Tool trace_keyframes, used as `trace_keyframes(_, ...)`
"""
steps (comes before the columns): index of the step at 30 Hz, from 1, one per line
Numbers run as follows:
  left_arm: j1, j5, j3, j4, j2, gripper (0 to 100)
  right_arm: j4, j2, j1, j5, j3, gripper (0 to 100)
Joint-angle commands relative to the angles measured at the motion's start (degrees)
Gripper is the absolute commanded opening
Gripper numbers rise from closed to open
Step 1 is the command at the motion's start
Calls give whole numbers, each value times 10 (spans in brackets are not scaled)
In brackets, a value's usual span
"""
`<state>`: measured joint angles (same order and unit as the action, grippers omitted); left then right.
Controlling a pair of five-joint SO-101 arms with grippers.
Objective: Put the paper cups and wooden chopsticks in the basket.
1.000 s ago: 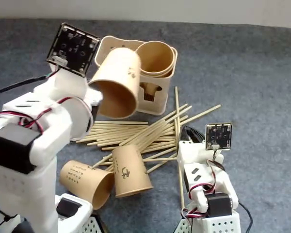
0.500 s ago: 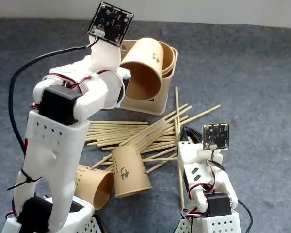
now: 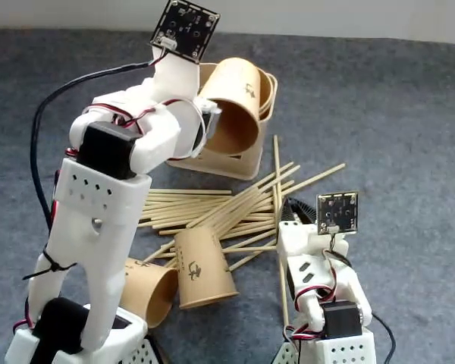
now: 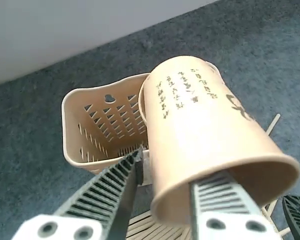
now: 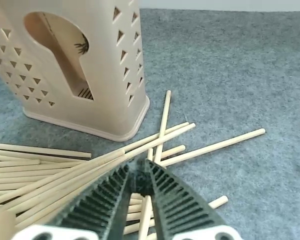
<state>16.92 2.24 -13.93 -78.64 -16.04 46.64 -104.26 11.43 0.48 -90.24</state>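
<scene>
Raised cup: the tan printed paper cup (image 4: 210,130) (image 3: 235,102) hangs tilted in the air. Its mouth faces my left arm and its base points up and away, over the near rim of the basket's open top.
Left fingers: my left gripper (image 4: 165,180) (image 3: 208,121) is opening around the cup's wall at the rim. One ribbed finger (image 4: 122,192) is outside the cup and the other (image 4: 220,200) is in the mouth.
Basket: the beige perforated plastic basket (image 3: 243,159) (image 4: 100,130) (image 5: 105,65) stands upright just below and behind the cup. I cannot tell whether the two touch.
Already in: at least two nested paper cups sit inside the basket. The side of one shows through the keyhole cut-out in the right wrist view.
Chopsticks: the pale wooden chopsticks (image 3: 212,208) (image 5: 65,175) lie fanned on the table in front of the basket, the nearest ends just beside its foot.
Loose cups: two tan paper cups lie on their sides, touching each other, one (image 3: 201,265) at the edge of the fan and the other (image 3: 148,292) beside my left arm's base.
Right fingers: my right gripper (image 5: 138,172) (image 3: 292,208) sits low over the fan with its tips drawn together. One stick runs along the slit behind the tips, and I cannot tell whether it is clamped.
Table: grey carpeted table (image 3: 394,114).
Change: a second ago the cup hung higher, in front of the basket's left corner. Half a second ago it was closer, and now it is lower and over the rim. My right arm, the loose cups and the sticks have not moved.
</scene>
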Motion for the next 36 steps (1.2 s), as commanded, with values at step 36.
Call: trace_keyframes(36,-70,52,-28,251,115,204,-18,-7,-3,12,4,7)
